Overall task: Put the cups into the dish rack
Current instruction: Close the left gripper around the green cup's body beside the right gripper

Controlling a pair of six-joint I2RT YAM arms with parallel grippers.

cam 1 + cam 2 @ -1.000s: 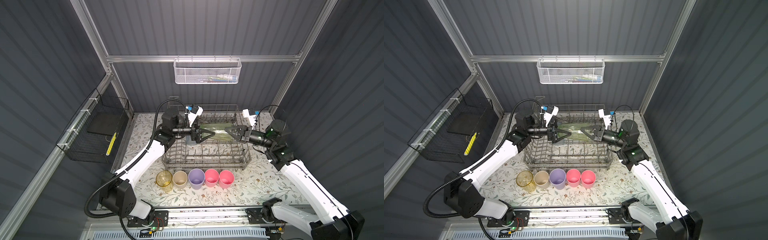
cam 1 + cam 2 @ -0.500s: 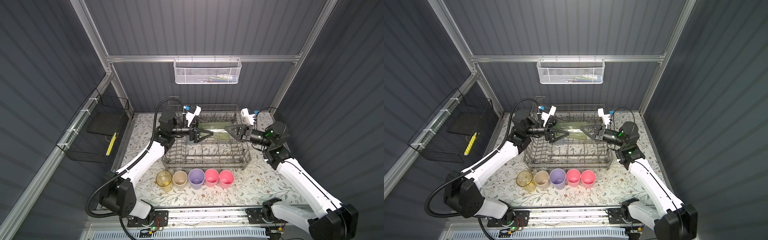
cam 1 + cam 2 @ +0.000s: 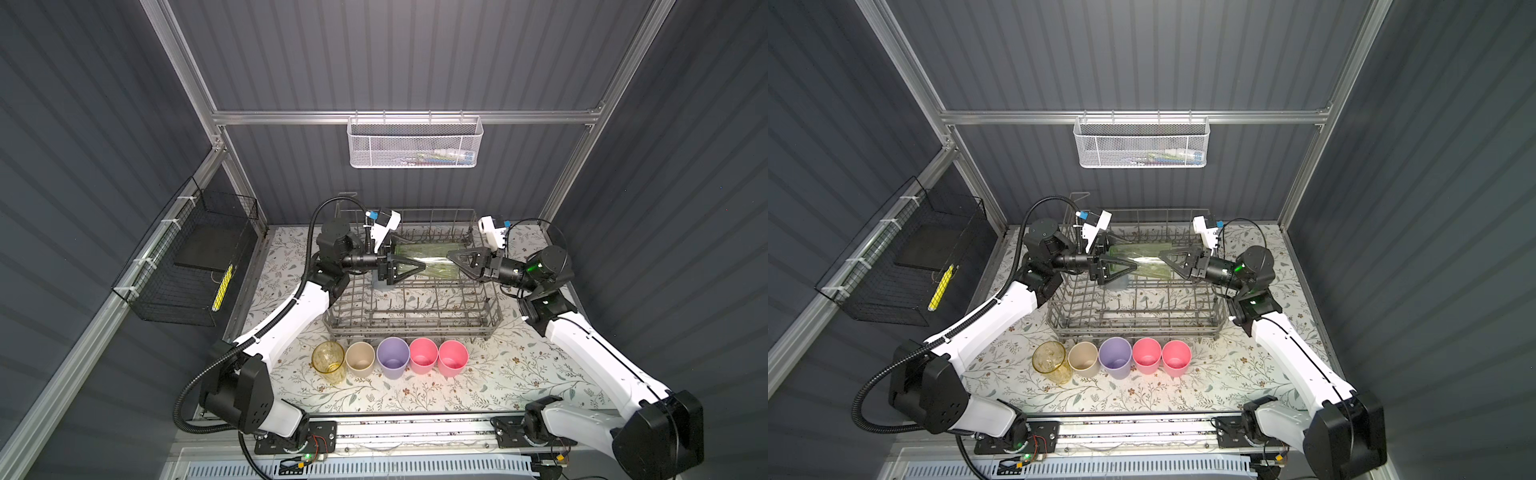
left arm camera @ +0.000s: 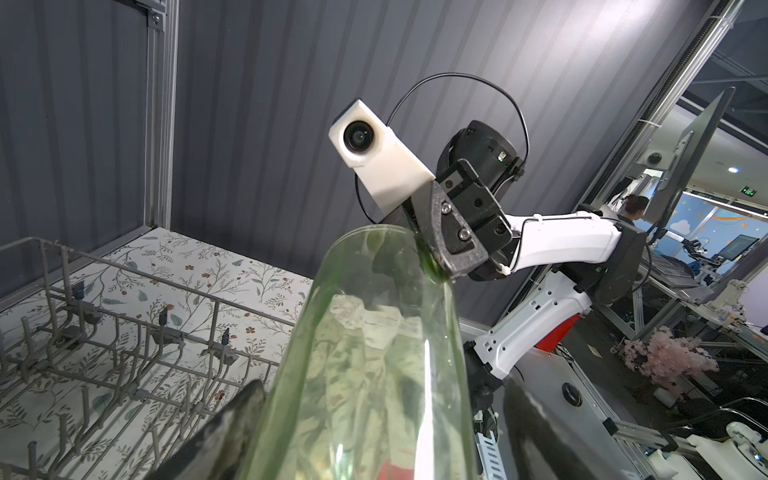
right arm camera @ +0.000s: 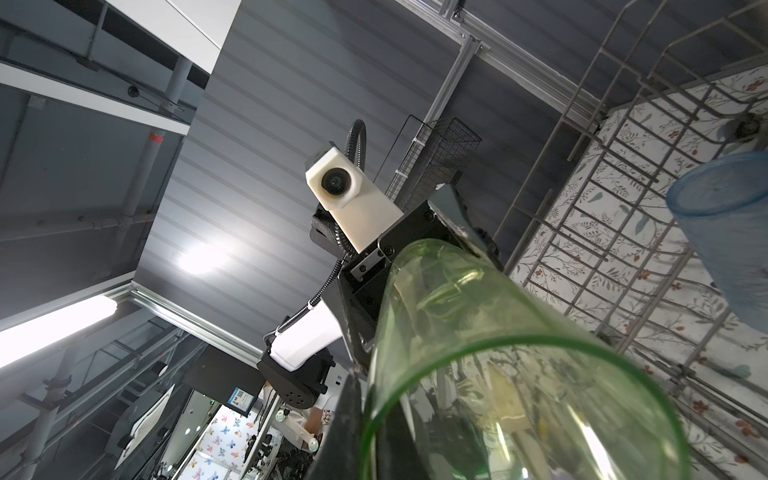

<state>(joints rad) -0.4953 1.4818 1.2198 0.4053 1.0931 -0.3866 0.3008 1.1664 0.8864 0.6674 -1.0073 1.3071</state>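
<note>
A clear green cup (image 3: 432, 259) (image 3: 1144, 266) lies level in the air over the far half of the grey wire dish rack (image 3: 415, 328). My right gripper (image 3: 451, 257) (image 5: 374, 424) is shut on its rim, one finger inside and one outside. My left gripper (image 3: 417, 255) (image 4: 382, 415) stands open astride the cup's base, with a gap on one side. A blue-grey cup (image 3: 382, 282) (image 5: 727, 232) sits in the rack under the left gripper. In front of the rack stand a yellow cup (image 3: 328, 360), a beige cup (image 3: 360, 358), a lavender cup (image 3: 393, 356) and two pink cups (image 3: 424, 355) (image 3: 453, 357).
A white mesh basket (image 3: 415, 145) hangs on the back rail above the rack. A black wire basket (image 3: 187, 266) with a yellow item is fixed to the left wall. The rack's upright tines (image 4: 124, 365) stand well below the green cup.
The left gripper's jaws have drawn in a little around the green cup's base. The right gripper keeps its hold on the rim, and the cup stays in about the same place.
</note>
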